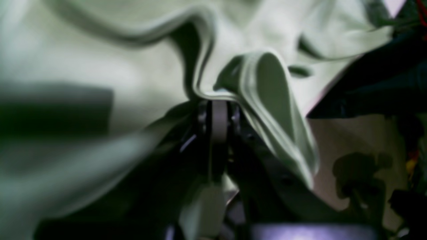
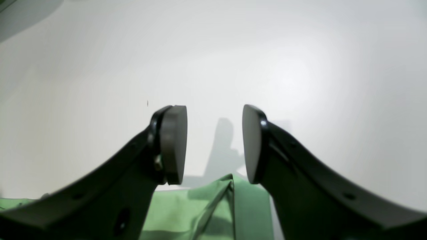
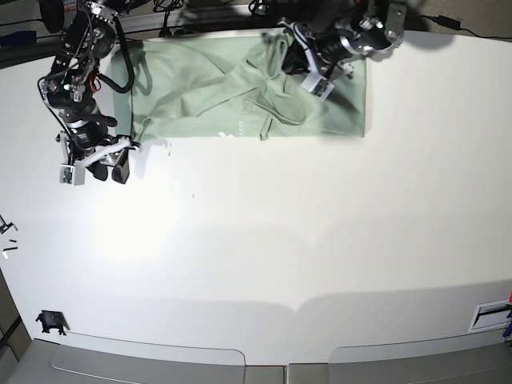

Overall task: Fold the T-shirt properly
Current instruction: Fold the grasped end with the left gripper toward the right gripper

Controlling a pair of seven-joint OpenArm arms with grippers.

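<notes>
The pale mint-green T-shirt lies rumpled along the far edge of the white table. Its middle is bunched into folds. My left gripper is over the shirt's upper right part. In the left wrist view it is shut on a raised, layered fold of the shirt. My right gripper hovers over bare table just off the shirt's near-left corner. In the right wrist view it is open and empty, with a corner of the shirt below its pads.
Cables and dark gear run along the table's far edge. A small black object sits at the near-left corner, small dark bits lie at the left edge, and a white item sits at the right edge.
</notes>
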